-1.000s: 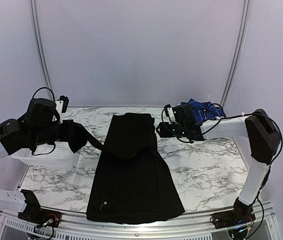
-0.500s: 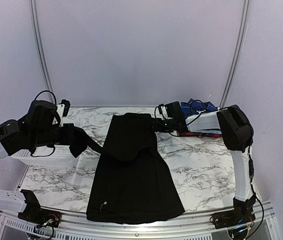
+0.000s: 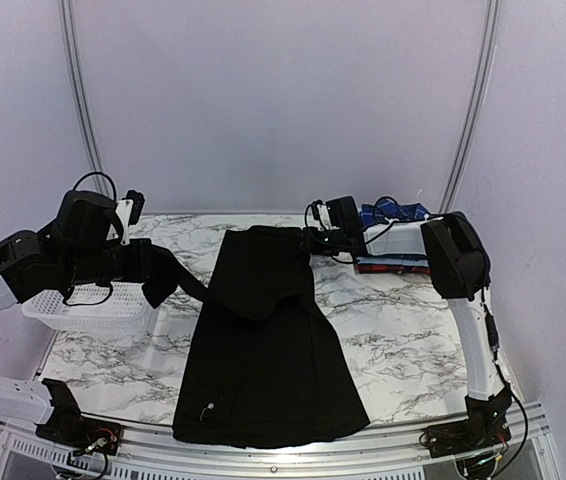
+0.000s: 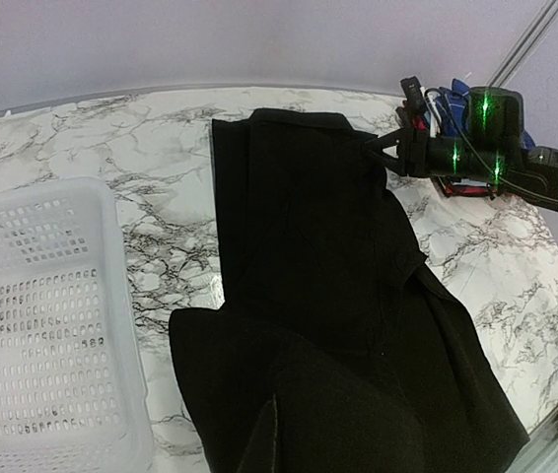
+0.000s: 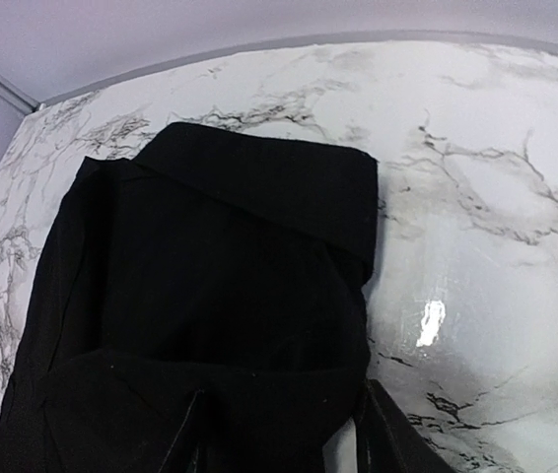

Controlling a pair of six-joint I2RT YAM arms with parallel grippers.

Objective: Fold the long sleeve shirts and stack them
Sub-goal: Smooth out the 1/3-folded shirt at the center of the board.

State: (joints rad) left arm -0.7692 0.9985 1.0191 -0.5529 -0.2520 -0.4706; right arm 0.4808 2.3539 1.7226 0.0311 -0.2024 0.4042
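A plain black shirt [image 3: 263, 340] lies lengthwise down the middle of the marble table, collar end at the far side. My left gripper [image 3: 155, 282] is shut on its left sleeve [image 3: 191, 288], which it holds pulled out to the left above the table. In the left wrist view black cloth [image 4: 338, 394] drapes over the fingers and hides them. My right gripper [image 3: 310, 240] is at the shirt's far right corner. In the right wrist view [image 5: 281, 409] it is open, its two fingers astride the shirt's right edge [image 5: 363, 325].
A white mesh basket [image 3: 83, 308] stands at the left edge, under my left arm. A stack of folded shirts, blue plaid [image 3: 395, 213] over red [image 3: 393, 266], sits at the back right behind my right arm. Curved frame poles stand behind the table.
My right gripper has moved left and farther back, from beside the folded stack to the black shirt's far right corner. My left arm has stayed in place, still holding the sleeve.
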